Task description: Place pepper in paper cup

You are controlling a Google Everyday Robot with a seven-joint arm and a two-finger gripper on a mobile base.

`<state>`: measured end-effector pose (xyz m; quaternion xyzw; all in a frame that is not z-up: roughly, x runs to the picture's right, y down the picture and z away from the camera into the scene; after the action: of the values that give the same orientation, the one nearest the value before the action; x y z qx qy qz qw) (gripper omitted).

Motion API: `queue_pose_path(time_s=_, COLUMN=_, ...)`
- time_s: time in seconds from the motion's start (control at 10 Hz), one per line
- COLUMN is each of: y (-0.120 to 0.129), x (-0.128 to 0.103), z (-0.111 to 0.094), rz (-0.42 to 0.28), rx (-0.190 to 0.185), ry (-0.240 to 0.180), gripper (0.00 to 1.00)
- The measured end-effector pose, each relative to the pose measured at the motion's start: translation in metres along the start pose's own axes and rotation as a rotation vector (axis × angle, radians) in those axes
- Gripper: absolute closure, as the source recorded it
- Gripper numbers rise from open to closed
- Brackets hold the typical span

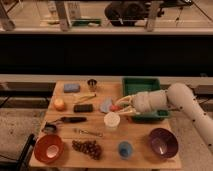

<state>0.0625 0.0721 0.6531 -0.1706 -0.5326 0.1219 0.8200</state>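
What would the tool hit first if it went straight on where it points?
The tool, holding the pepper, points left; it would probably pass above the grey-blue object just beyond and first meet something farther left. The paper cup sits nearer the camera, likely off that line.

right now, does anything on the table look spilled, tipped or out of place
Nothing stands out. The cup stands upright with nothing spilled around it. The claw holds the pepper close by the cup, not yet in it.
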Motion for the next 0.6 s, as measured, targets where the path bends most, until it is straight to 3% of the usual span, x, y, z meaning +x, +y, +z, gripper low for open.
queue_pose_path(time_s=0.1, y=-0.003, x=-0.005, z=0.007, rz=-0.001, rx=0.002, ry=-0.073, gripper=1.0)
queue_pose_path(time_s=0.2, y=-0.005, x=-0.009, z=0.012, rz=-0.008, rx=0.002, ry=-0.112, gripper=1.0)
queue_pose_path(time_s=0.4, y=-0.006, x=-0.011, z=0.02, rz=-0.014, rx=0.007, ry=-0.144, gripper=1.0)
queue_pose_path(time_s=0.6, y=-0.004, x=-0.009, z=0.035, rz=-0.021, rx=-0.014, ry=-0.145, gripper=1.0)
